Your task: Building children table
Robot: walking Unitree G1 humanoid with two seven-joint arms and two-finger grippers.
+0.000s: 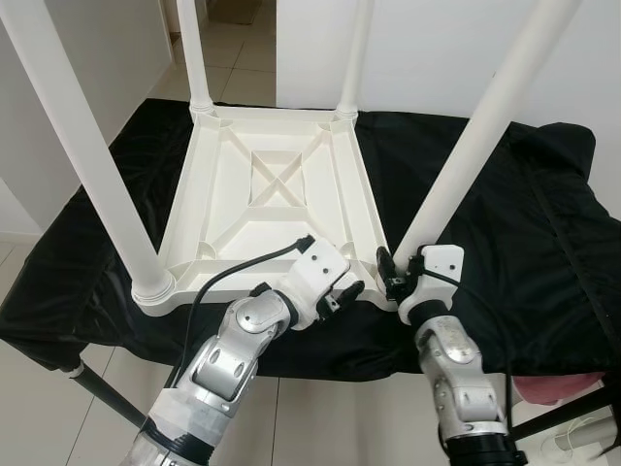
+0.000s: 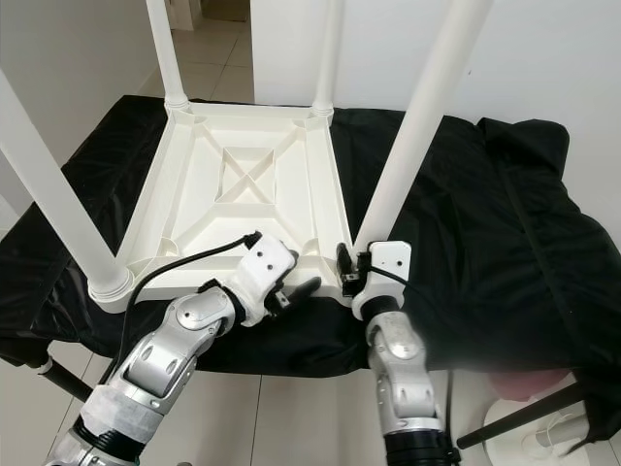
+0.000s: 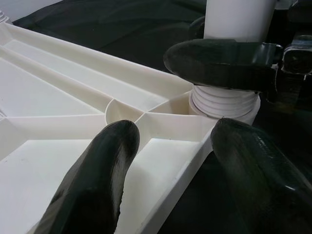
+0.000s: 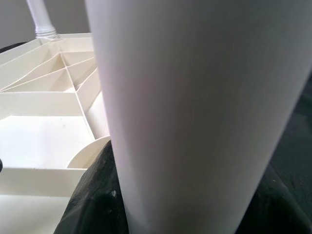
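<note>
Four upright legs [image 1: 485,126] around open tabletop underside [image 1: 272,194]

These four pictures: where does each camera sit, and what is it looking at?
Left eye: on the head, looking down at the upturned white table on black cloth; both silver arms show.
Right eye: beside it, same scene.
Left wrist: along the left pincer, open at the table's near corner.
Right wrist: along the right pincer, shut on the table leg.
Both wrists share that leg's corner.
</note>
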